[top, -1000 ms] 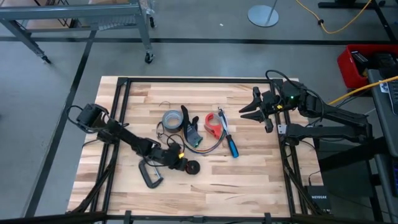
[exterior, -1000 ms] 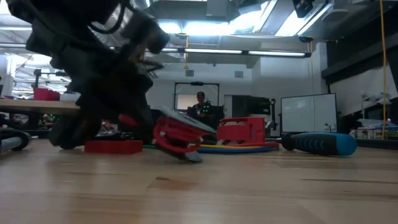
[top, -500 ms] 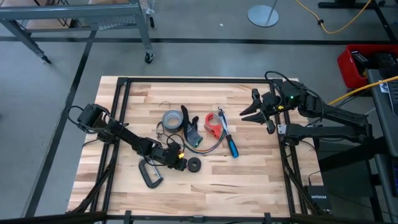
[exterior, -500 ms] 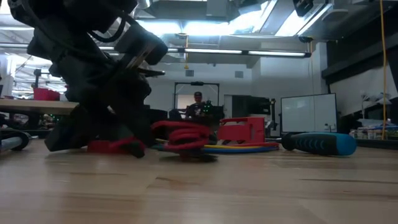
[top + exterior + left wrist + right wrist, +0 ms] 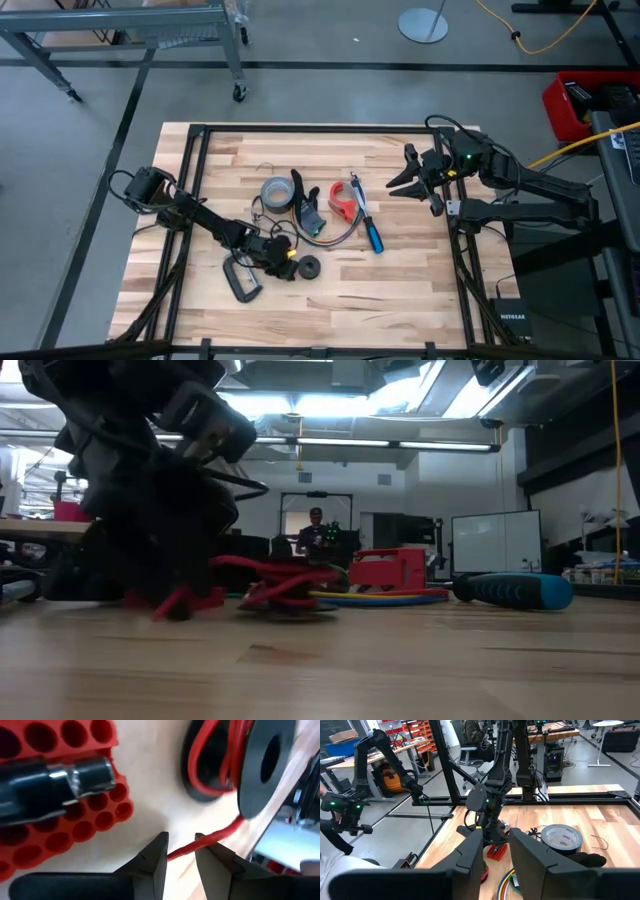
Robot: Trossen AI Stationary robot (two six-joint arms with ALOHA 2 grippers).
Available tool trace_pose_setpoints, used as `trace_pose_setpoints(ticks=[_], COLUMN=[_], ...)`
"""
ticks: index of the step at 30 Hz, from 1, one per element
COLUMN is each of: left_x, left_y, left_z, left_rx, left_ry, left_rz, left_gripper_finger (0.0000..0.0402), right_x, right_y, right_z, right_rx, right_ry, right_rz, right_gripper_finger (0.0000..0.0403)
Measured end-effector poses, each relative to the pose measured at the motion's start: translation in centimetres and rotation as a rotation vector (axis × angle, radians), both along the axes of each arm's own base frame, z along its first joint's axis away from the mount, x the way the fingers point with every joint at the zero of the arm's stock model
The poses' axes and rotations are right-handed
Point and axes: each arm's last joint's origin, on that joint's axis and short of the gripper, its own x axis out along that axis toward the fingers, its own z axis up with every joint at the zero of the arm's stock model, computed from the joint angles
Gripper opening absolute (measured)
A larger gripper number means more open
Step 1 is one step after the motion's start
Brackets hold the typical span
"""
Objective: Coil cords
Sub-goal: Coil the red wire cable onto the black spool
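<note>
A black reel [image 5: 310, 266] wound with the slim red cord [image 5: 220, 760] lies flat on the table's near middle. My left gripper [image 5: 290, 268] is right beside it, open. The cord's loose red end [image 5: 225, 832] runs from the reel through the gap between the fingertips [image 5: 181, 842]. A longer multi-coloured cord [image 5: 330, 236] lies in a loop on the boards at mid-table. My right gripper [image 5: 400, 170] hangs open and empty above the table's far right part, well away from both cords. My left gripper has the red cord's loose end [image 5: 187, 849] lying across the gap between its two open fingers, which slant down at the table. Whether either finger touches the cord, I cannot tell. The cord end rests slack on the boards.
A red bit holder [image 5: 60, 820] with a dark tool on it lies beside my left gripper. A black clamp [image 5: 240, 280] is nearer the front edge. Grey tape roll [image 5: 277, 190], black glove [image 5: 305, 205], red tool [image 5: 343, 200] and blue-handled screwdriver [image 5: 372, 236] crowd mid-table.
The reel stood tipped up on its edge at my left gripper a second ago and has come down flat on the table. My left gripper has turned at the wrist and shifted a little along the table. The right arm has kept still.
</note>
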Motion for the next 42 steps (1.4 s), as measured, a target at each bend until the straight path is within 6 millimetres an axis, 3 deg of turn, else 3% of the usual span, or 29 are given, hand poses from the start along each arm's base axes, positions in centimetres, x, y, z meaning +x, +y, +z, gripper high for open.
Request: trace_pose_setpoints(ticks=[9, 17, 26, 42], left_x=[-0.4, -0.4, -1.1, -1.6], left_y=[-0.1, -0.1, 0.3, 0.7], left_z=[-0.2, -0.3, -0.7, -0.3], left_rx=[-0.037, 0.016, 0.074, 0.299], left_ry=[0.064, 0.029, 0.111, 0.068], left_rz=[-0.059, -0.126, -0.119, -0.139], left_gripper_finger=[0.0085, 0.0087, 0.0087, 0.0088], right_x=[0.0, 0.0, -0.1, -0.1], right_y=[0.0, 0.0, 0.0, 0.0], right_z=[-0.2, -0.3, -0.4, -0.4], right_rx=[0.008, 0.009, 0.013, 0.015], right_ry=[0.026, 0.028, 0.041, 0.047], right_rz=[0.000, 0.000, 0.000, 0.000], right_gripper_finger=[0.0099, 0.0099, 0.0099, 0.0099])
